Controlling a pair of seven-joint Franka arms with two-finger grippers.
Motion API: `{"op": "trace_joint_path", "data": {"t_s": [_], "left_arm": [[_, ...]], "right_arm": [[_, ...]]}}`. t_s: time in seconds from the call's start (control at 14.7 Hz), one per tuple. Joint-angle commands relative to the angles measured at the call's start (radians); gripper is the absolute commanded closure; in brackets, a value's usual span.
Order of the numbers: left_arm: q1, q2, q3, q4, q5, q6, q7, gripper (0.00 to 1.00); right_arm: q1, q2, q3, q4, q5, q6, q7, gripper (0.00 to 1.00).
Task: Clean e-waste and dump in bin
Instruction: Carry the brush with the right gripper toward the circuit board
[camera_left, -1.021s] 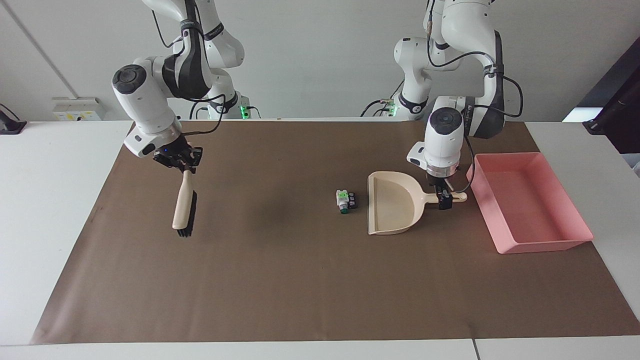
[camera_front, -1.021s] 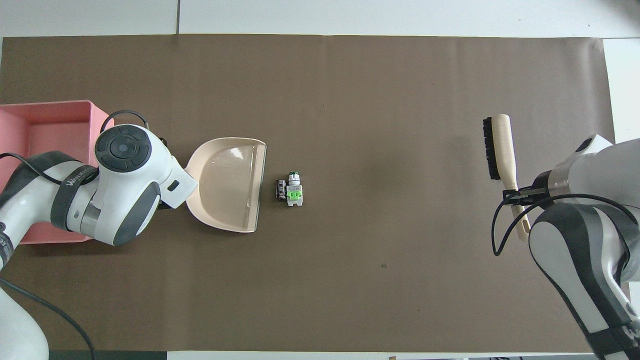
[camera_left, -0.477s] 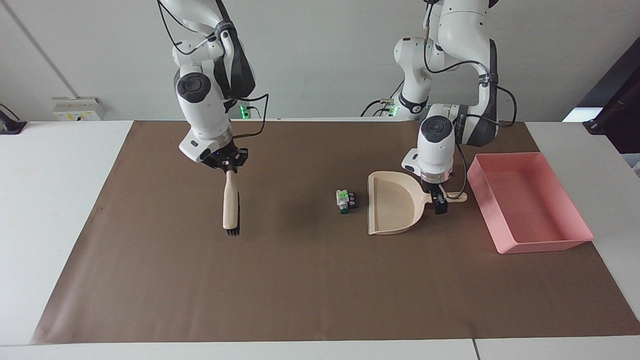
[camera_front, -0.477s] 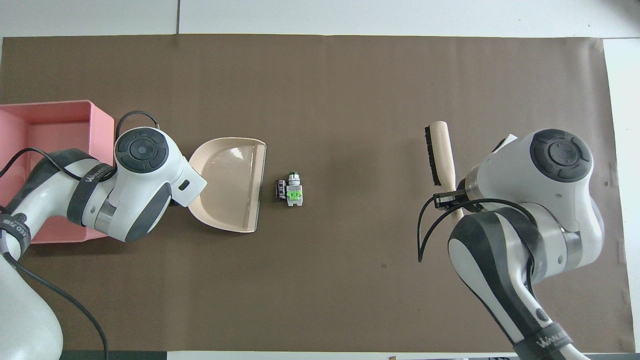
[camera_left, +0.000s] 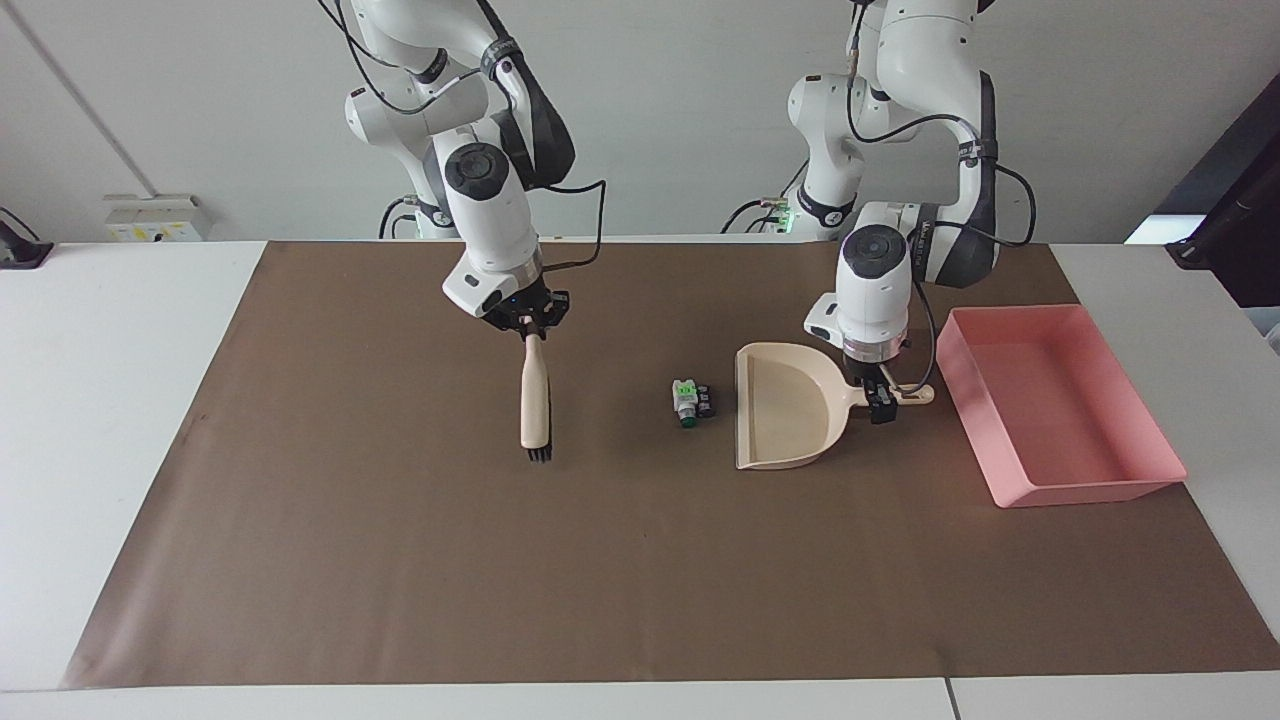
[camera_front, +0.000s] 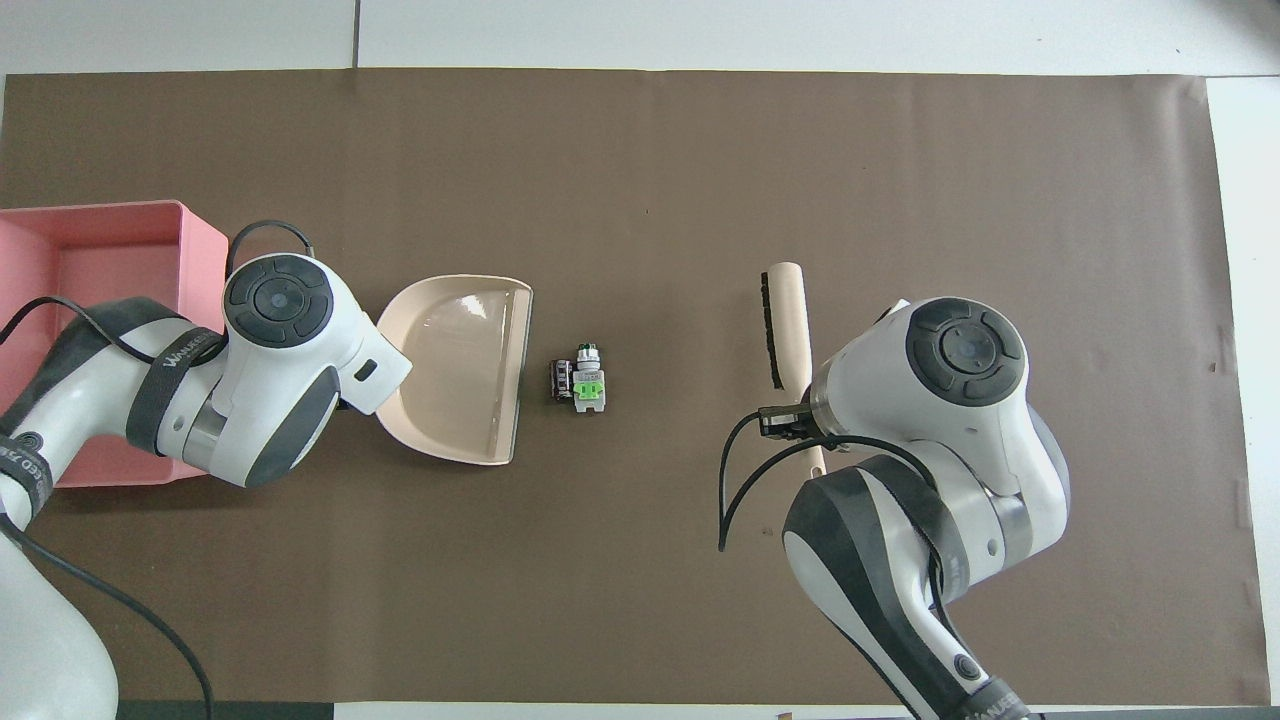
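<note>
Facing view shows the right gripper (camera_left: 533, 327) with its fingers clamped on the handle end of a beige wooden hand brush with black bristles (camera_left: 536, 405). The brush hangs from those fingers, bristle end lowest, over the brown paper mat (camera_left: 400, 560) that covers the white desk (camera_left: 100, 400).

Toward the left arm's end from the brush's bristles lies the e-waste (camera_left: 692, 400), a small cluster of white, bright green and dark bits on the mat, clear of both pairs of fingers. Just beside it, mouth turned toward it, rests a beige plastic dustpan (camera_left: 785, 415). The left gripper (camera_left: 882, 403) stands at the dustpan's short handle, its fingers at the two sides of the handle; whether they grip it cannot be told.

The bin, a shallow pink plastic tray (camera_left: 1150, 470), sits on the mat near the left fingers, at the left arm's end of the desk, with nothing visible inside it.
</note>
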Motion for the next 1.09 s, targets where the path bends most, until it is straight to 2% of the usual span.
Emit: {"op": "trace_joint_path", "data": {"t_s": [0.0,0.27,0.34,0.54,0.68,0.89,0.95,1.02], "left_arm": [[-0.029,-0.017,0.012,-0.001,0.021,-0.026,-0.028,0.44],[-0.027,-0.026,0.014,0.01,0.021,-0.029,-0.023,0.81],[-0.027,-0.032,0.014,0.011,0.021,-0.042,-0.023,0.86],[-0.019,-0.043,0.014,0.015,0.021,-0.072,-0.023,0.88],[-0.016,-0.052,0.014,0.015,0.021,-0.089,-0.023,0.88],[-0.015,-0.062,0.016,0.015,0.021,-0.109,-0.023,0.9],[-0.015,-0.06,0.017,0.013,0.021,-0.109,-0.025,0.99],[-0.015,-0.06,0.019,0.013,0.024,-0.109,-0.026,1.0]], "right_arm": [[0.061,0.011,-0.003,0.017,0.016,0.014,0.074,1.0],[0.112,0.057,-0.003,0.04,0.014,0.041,0.142,1.0],[0.115,0.062,-0.003,0.041,0.015,0.055,0.152,1.0],[0.146,0.075,-0.003,0.04,0.016,0.082,0.186,1.0],[0.175,0.112,-0.003,0.047,0.016,0.108,0.221,1.0],[0.242,0.23,-0.003,0.134,0.014,0.118,0.296,1.0],[0.261,0.27,-0.003,0.171,0.012,0.122,0.322,1.0],[0.272,0.298,-0.003,0.196,0.012,0.124,0.339,1.0]]}}
